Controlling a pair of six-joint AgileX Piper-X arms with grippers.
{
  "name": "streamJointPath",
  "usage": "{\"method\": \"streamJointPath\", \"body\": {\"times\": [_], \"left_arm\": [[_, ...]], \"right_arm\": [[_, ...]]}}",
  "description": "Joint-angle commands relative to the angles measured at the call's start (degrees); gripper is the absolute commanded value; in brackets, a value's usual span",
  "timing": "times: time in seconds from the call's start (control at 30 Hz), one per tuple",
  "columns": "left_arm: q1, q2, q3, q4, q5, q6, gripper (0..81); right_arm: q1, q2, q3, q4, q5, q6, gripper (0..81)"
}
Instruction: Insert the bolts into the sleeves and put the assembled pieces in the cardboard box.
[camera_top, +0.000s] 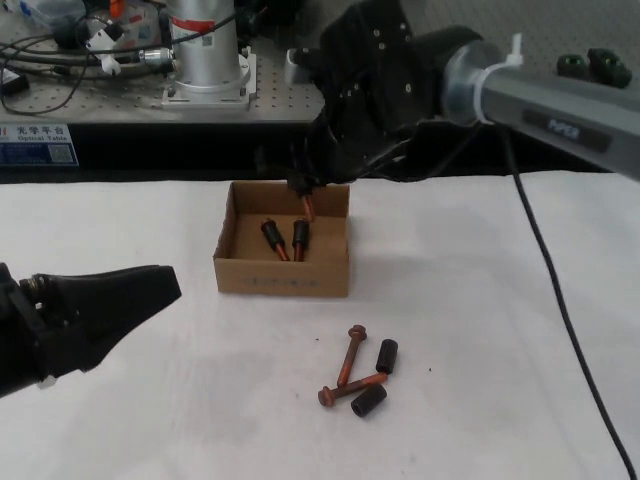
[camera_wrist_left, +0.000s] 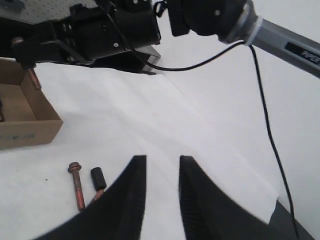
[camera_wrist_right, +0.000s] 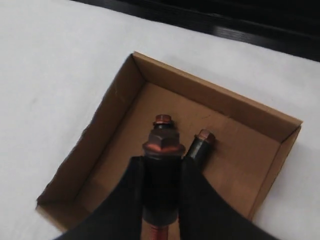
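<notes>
My right gripper (camera_wrist_right: 162, 165) is shut on an assembled bolt and sleeve (camera_wrist_right: 161, 150), held over the open cardboard box (camera_wrist_right: 215, 95). In the high view this piece (camera_top: 307, 207) hangs at the box's (camera_top: 283, 275) far wall. Two assembled pieces (camera_top: 270, 236) (camera_top: 300, 238) lie inside the box. On the white cloth in front of the box lie two loose copper bolts (camera_top: 352, 352) (camera_top: 348, 389) and two black sleeves (camera_top: 386, 356) (camera_top: 368, 400). My left gripper (camera_wrist_left: 161, 161) is open with nothing in it, high over the cloth at the front left, apart from the loose parts.
A white cloth (camera_top: 500, 330) covers the bench. A black cable (camera_top: 560, 300) runs down the right side over the cloth. Behind the cloth stand a perforated metal board and a metal post (camera_top: 205, 45).
</notes>
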Motion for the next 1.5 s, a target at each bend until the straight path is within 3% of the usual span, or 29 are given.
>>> {"method": "streamJointPath", "body": {"times": [0.0,0.43,0.57,0.77,1.03,1.23,1.47], "left_arm": [[0.2,-0.6,-0.3,-0.8,1.5,-0.8,25.6],[0.2,-0.6,-0.3,-0.8,1.5,-0.3,26.0],[0.2,-0.6,-0.3,-0.8,1.5,-0.3,26.0],[0.2,-0.6,-0.3,-0.8,1.5,-0.3,26.0],[0.2,-0.6,-0.3,-0.3,1.5,-0.3,26.0],[0.2,-0.6,-0.3,3.3,1.0,-0.2,26.0],[0.2,-0.6,-0.3,8.7,1.0,7.2,26.0]], "right_arm": [[-0.7,1.4,-2.9,1.0,0.2,1.4,3.8],[-1.1,9.6,-8.6,7.3,0.0,1.9,3.8],[-1.1,9.6,-8.6,6.8,-3.3,1.9,0.7],[-1.1,9.6,-8.6,6.7,-3.3,3.8,28.6],[-1.0,8.5,-8.7,4.3,-5.3,3.5,27.4],[-1.0,2.9,-9.1,8.2,-7.8,-1.2,27.4],[-1.1,-5.2,-8.6,25.0,-6.2,-17.3,27.4]]}}
